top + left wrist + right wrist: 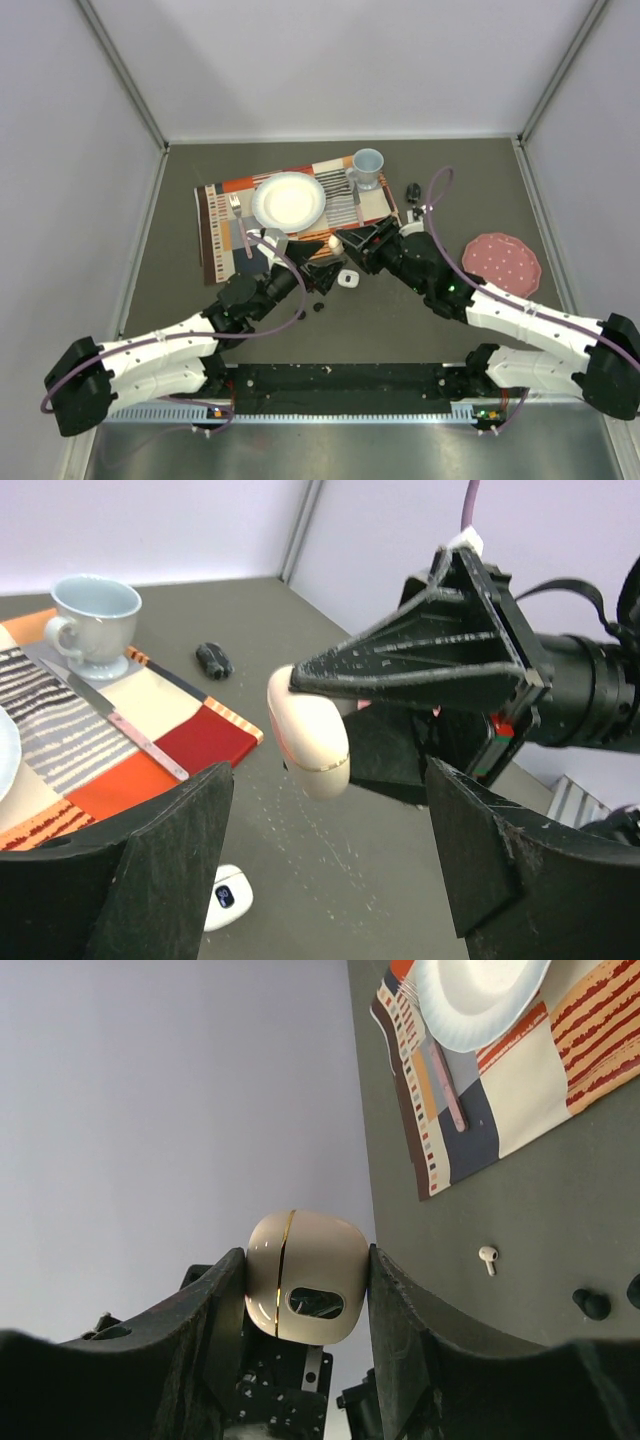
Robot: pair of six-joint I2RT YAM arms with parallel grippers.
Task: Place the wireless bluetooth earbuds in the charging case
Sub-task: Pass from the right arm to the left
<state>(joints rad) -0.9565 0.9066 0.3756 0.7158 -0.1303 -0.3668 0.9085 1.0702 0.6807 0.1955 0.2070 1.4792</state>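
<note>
A cream charging case (pixel 307 1278) with a gold seam is clamped between the jaws of my right gripper (pixel 305 1290) and held above the table. The same case (pixel 307 735) hangs in front of my left gripper (pixel 330 880), which is open and empty, its fingers apart below the case. From above, the case (pixel 335 243) sits at the tip of the right gripper (pixel 350 246), and the left gripper (pixel 322 268) is just beside it. One white earbud (pixel 488 1258) and two black earbuds (pixel 592 1303) (pixel 318 308) lie on the table.
A second white case (pixel 347 279) with a small display lies on the table under the grippers. Behind them are a striped placemat (pixel 225 215) with a white plate (pixel 290 200), a fork (pixel 240 222), a knife (pixel 110 715) and a blue cup (pixel 367 167). A pink plate (pixel 502 263) lies at the right, and a small black object (pixel 413 190) near the cup.
</note>
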